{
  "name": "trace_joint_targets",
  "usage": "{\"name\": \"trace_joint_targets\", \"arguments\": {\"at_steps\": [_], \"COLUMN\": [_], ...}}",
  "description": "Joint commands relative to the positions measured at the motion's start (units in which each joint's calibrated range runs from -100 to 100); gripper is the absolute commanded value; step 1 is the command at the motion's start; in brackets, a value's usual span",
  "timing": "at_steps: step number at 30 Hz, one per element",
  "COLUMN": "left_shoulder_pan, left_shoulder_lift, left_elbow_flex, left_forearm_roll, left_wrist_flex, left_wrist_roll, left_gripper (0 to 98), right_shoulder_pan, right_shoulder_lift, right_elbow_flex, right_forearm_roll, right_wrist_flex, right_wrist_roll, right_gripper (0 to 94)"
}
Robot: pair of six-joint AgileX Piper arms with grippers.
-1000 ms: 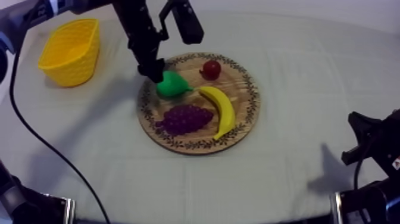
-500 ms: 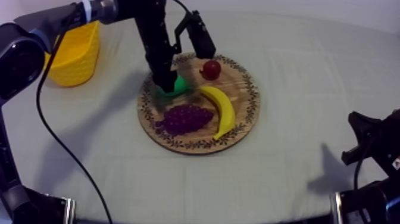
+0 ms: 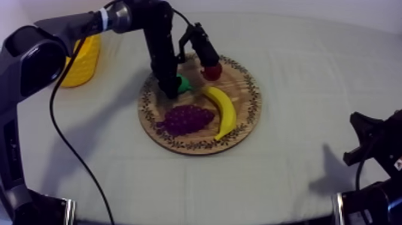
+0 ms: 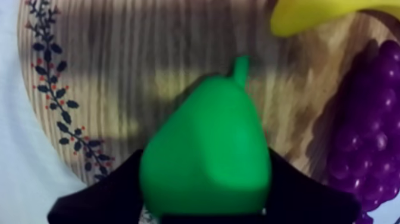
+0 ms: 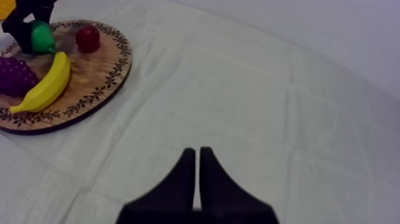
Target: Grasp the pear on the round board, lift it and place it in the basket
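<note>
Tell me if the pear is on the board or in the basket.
On the board: the pear lies on the wooden board, with the left gripper closing round it.

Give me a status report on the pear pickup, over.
Left gripper closing on pear, pear on wooden board. Right gripper shut, over cloth. Banana and grapes close beside pear.

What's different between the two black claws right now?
The left gripper is down at the wooden board; the right gripper sits off it, over the cloth. The left gripper's fingers are closing round the pear; the right gripper's lie together on nothing. Both have two black fingers.
</note>
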Motion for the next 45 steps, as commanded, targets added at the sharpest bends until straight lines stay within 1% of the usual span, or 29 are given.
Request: {"name": "trace_joint_targets", "arguments": {"at_steps": [1, 4, 8, 14, 25, 34, 42, 45], "left_shoulder_pan": [0.12, 0.33, 0.51, 0.74, 1.8, 0.96, -1.4, -2.75], "left_shoulder_lift": [0.29, 0.46, 0.3, -2.66, -15.28, -24.29, -31.03, -33.13], "left_elbow_flex": [-0.19, -0.34, -0.06, 1.58, 2.88, 2.35, 2.76, 2.38], "left_forearm_roll": [-0.01, -0.12, -0.17, -0.24, -0.12, -0.05, -0.15, 0.22], "left_wrist_flex": [-0.31, -0.99, -1.3, -1.46, 0.34, 1.06, 1.24, 0.66], "left_wrist_roll": [0.14, 0.35, 0.52, 0.55, 0.86, 3.24, 6.18, 7.16], "left_gripper": [54.8, 48.6, 44.7, 44.0, 45.3, 45.4, 45.5, 46.1], "right_shoulder_pan": [-0.03, -0.03, -0.03, -0.03, -0.03, -0.03, -0.03, -0.03], "right_shoulder_lift": [-0.04, -0.04, -0.04, -0.04, -0.04, -0.04, -0.04, -0.04], "right_elbow_flex": [-0.05, -0.05, -0.05, -0.05, -0.05, -0.05, -0.05, -0.05], "right_forearm_roll": [-0.01, -0.01, -0.01, -0.01, -0.01, -0.01, -0.01, -0.01], "right_wrist_flex": [0.04, 0.04, 0.04, 0.04, 0.04, 0.04, 0.04, 0.04], "right_wrist_roll": [-0.06, -0.06, -0.09, -0.1, -0.07, -0.06, -0.06, -0.06], "right_gripper": [0.4, 0.4, 0.4, 0.4, 0.4, 0.4, 0.4, 0.4]}}
